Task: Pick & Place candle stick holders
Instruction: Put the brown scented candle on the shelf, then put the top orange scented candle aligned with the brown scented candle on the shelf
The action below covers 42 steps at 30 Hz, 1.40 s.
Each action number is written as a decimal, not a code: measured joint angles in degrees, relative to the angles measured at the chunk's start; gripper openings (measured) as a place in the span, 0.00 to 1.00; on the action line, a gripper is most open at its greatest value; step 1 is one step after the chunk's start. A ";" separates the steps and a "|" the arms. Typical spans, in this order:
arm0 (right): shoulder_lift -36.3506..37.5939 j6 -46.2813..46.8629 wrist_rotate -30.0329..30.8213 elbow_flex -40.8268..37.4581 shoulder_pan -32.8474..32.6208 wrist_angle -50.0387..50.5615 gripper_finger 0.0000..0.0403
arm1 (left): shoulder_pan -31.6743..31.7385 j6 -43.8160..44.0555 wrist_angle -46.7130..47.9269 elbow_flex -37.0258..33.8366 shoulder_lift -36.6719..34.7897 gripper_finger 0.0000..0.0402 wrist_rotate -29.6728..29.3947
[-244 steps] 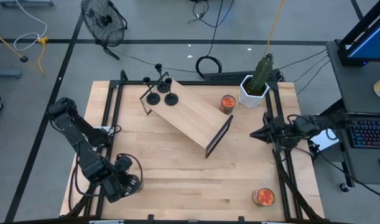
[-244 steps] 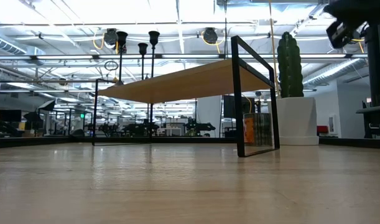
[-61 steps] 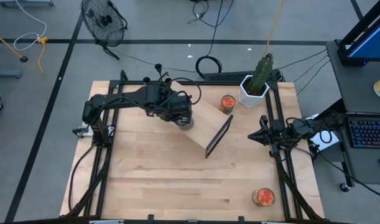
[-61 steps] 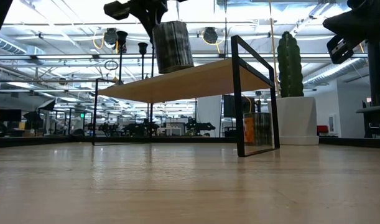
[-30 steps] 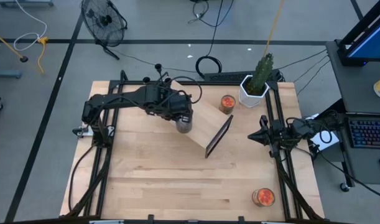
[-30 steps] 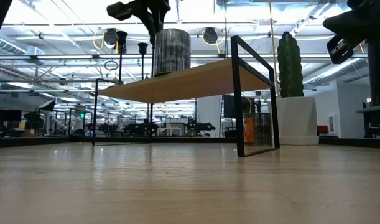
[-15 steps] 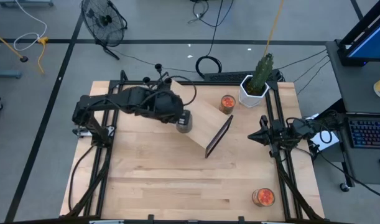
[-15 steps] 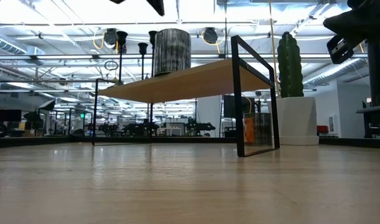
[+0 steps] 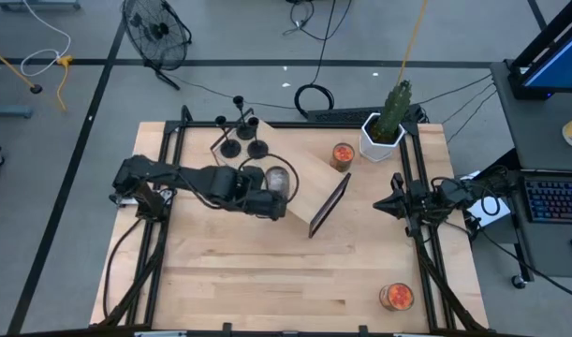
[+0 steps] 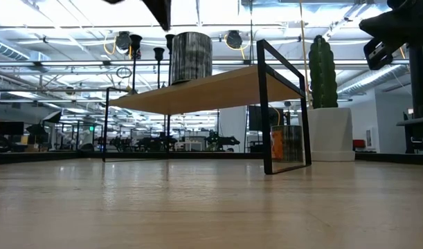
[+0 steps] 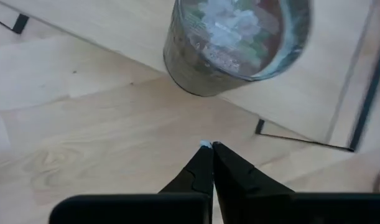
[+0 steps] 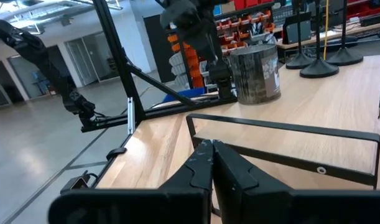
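Note:
Three black candle stick holders (image 9: 244, 140) stand on their round bases at the far left end of a low wooden shelf (image 9: 309, 173). They also show in the low view (image 10: 158, 52) and the right wrist view (image 12: 318, 65). A grey jar (image 9: 277, 178) stands on the shelf a little to their right. My left gripper (image 9: 274, 208) is shut and empty. It hangs over the tabletop just on the near side of the jar (image 11: 236, 43), fingertips (image 11: 209, 146) pointing steeply down. My right gripper (image 9: 384, 203) waits shut at the table's right edge, pointing level.
The shelf's black end frame (image 9: 330, 206) stands on the table near the middle. A cactus in a white pot (image 9: 384, 126) and an orange jar (image 9: 342, 154) stand at the far right. Another orange jar (image 9: 396, 297) stands at the near right. Bare wood lies along the near side.
My left gripper has come off the top of the grey jar. It has swung from there toward the near edge, and stands beside the shelf. The jar stays upright on the shelf where it was.

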<state>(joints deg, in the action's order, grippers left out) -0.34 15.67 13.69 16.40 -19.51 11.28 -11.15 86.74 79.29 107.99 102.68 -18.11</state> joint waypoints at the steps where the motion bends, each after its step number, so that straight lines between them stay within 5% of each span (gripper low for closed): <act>1: 0.00 -0.10 0.00 0.00 0.01 -0.02 0.00 | 0.21 0.01 -1.66 -1.38 0.00 0.01 -0.21; 16: 0.00 0.27 -0.20 0.00 0.01 -0.38 0.00 | 3.78 -1.92 -9.24 -7.18 0.08 0.03 -1.73; 22: 0.00 -0.57 0.11 0.00 0.00 -0.38 0.00 | 3.49 -1.95 -9.16 -7.18 0.07 0.01 1.82; 29: -1.27 -1.48 11.19 2.25 0.01 0.62 0.00 | -1.84 -2.44 -8.53 -7.13 -1.83 0.06 2.93; 42: -24.46 -5.99 28.14 23.93 0.70 18.82 0.00 | -15.45 1.38 -5.27 -7.09 -5.46 0.03 -16.48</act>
<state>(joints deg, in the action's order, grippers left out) -24.80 9.68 41.83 40.33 -18.81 30.10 -26.60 88.12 74.02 100.90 97.22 -34.59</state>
